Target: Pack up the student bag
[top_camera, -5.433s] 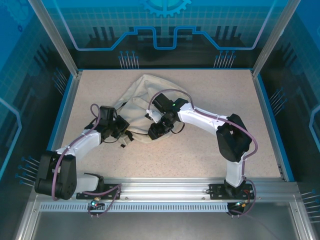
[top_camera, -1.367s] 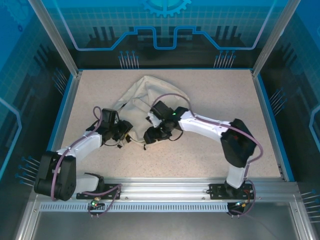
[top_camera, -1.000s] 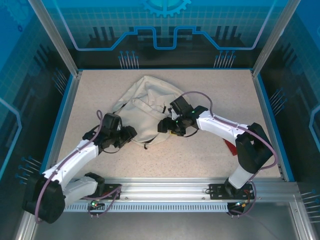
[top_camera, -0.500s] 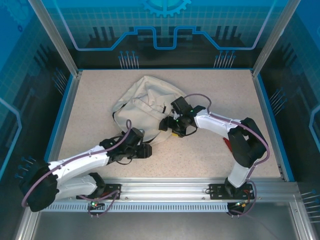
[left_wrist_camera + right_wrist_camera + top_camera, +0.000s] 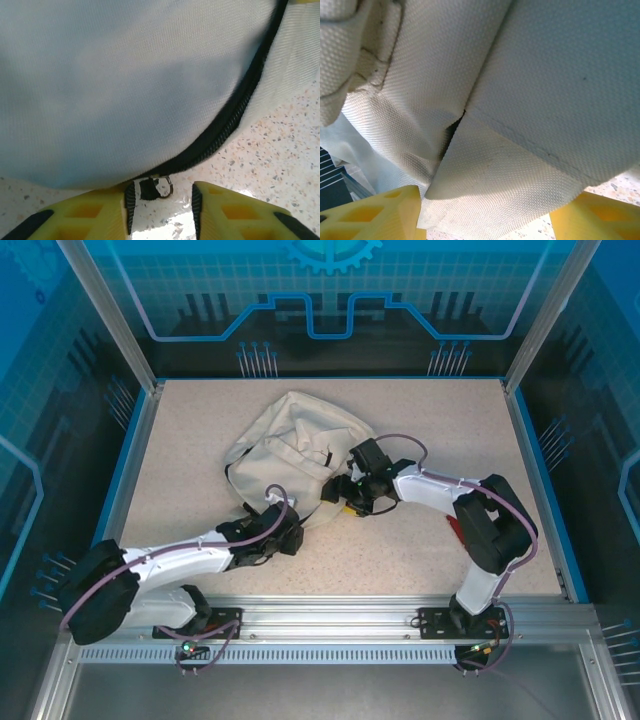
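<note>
The student bag (image 5: 288,452), cream-white and crumpled, lies mid-table. My left gripper (image 5: 287,536) sits low at its near edge. In the left wrist view its yellow fingers (image 5: 95,212) stand apart on the tabletop, and the small black zipper pull (image 5: 148,189) with its metal ring lies between them, close to the left pad. The dark zipper line (image 5: 235,120) runs up to the right. My right gripper (image 5: 345,498) is at the bag's right near edge. Its jaws (image 5: 495,212) stand wide, with a flat fold of bag fabric (image 5: 505,175) between them.
A small red object (image 5: 455,530) lies on the speckled table, partly hidden beside the right arm. Blue rails edge the table (image 5: 420,420) on both sides. The aluminium rail (image 5: 330,615) with both arm bases runs along the near edge.
My left arm has swung from the bag's left side down and right to its near edge, and its fingers have opened. The right gripper shifted right earlier, spreading the bag; lately it barely moved.
</note>
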